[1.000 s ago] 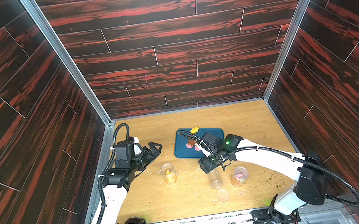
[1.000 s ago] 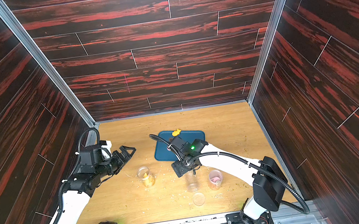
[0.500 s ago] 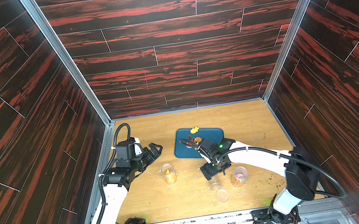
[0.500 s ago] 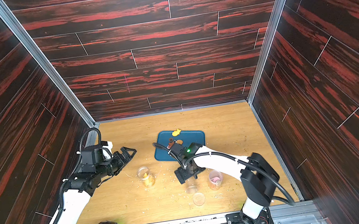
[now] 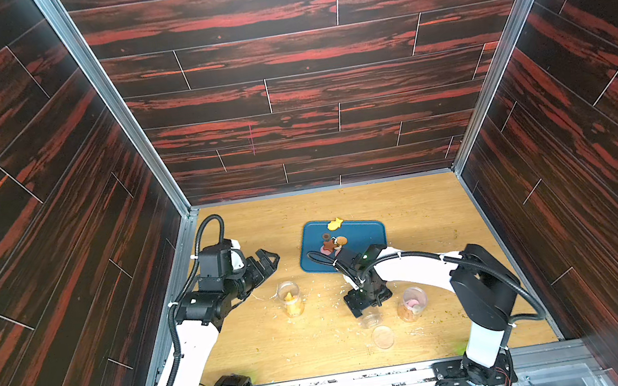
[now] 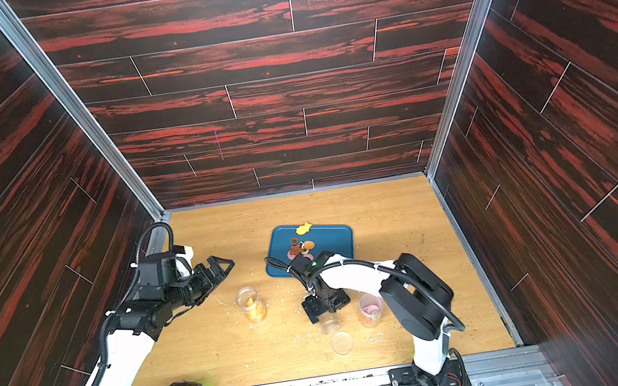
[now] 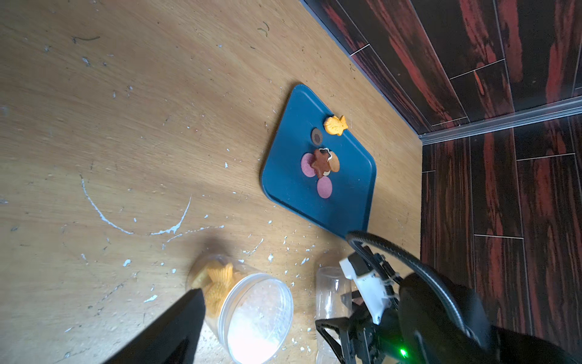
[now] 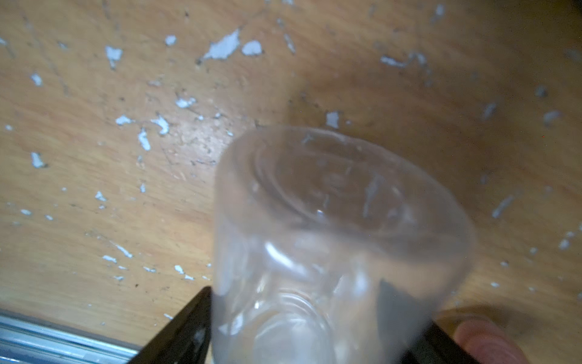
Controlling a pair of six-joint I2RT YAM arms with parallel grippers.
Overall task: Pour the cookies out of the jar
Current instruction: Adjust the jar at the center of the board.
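Jaws of the right gripper (image 8: 294, 293) flank the empty clear jar (image 8: 343, 201), grip unclear; cookies (image 5: 332, 242) lie on the blue tray (image 5: 366, 235), pour apparently complete; left gripper (image 5: 267, 259) idle, jaws spread.

Tabletop (image 5: 402, 197): pale wood grain, matt, scuffed, flecked with white chips. Tray (image 7: 352, 201): blue plastic by our reading, smooth, low sheen. Empty jar (image 8: 340, 220): clear plastic, glossy, faintly clouded. Lidded jar (image 7: 258, 315): same clear glossy wall; we note glare off the lid. Cookies (image 7: 321, 162): matt, dry, some with ridged rims. Walls (image 5: 280, 58): dark red-black wood-look planks, slight sheen. Corner rails (image 5: 114, 106): brushed metal. Arm shells (image 5: 412, 269): smooth white plastic, we think.
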